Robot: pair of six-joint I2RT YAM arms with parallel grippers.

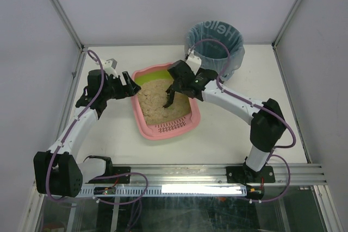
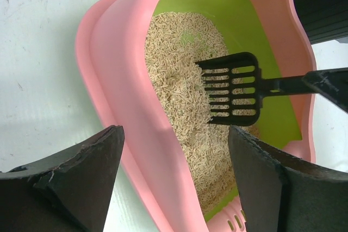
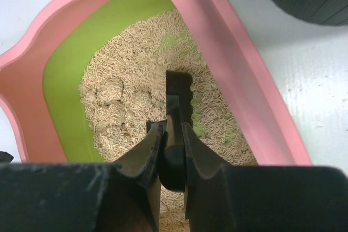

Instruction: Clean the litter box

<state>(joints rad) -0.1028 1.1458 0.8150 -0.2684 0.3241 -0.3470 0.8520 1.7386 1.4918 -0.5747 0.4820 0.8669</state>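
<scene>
Right gripper (image 3: 168, 129): clamped tight on the black handle of the scoop (image 2: 231, 88); fingers pointing down into the box (image 1: 163, 132).
Scoop: slotted head down on the litter (image 1: 157, 101) near the middle of the box, one edge in the grains; handle rising toward the right rim.
Right wrist: pitched down over the far half of the box, camera looking along the handle.
Right forearm: white link stretched from the elbow at mid-right, reaching far-left over the table (image 1: 217, 134).
Right base: bolted at the near edge, right of centre; dark upper link leaning up and away.
Left gripper (image 1: 132, 86): jaws spread wide, nothing between them; set at the box's far-left rim, one finger over the table, the other over the box; contact with the rim not discernible.
Left wrist: tilted down, turned rightward toward the box.
Left forearm: white link running from the near-left elbow up along the left edge of the table.
Box: pink tray, green inner wall, mid-table between the two arms, slotted ledge at the near end.
Bin (image 1: 217, 42): round, blue-lined, beyond the box at far right, near but apart.
</scene>
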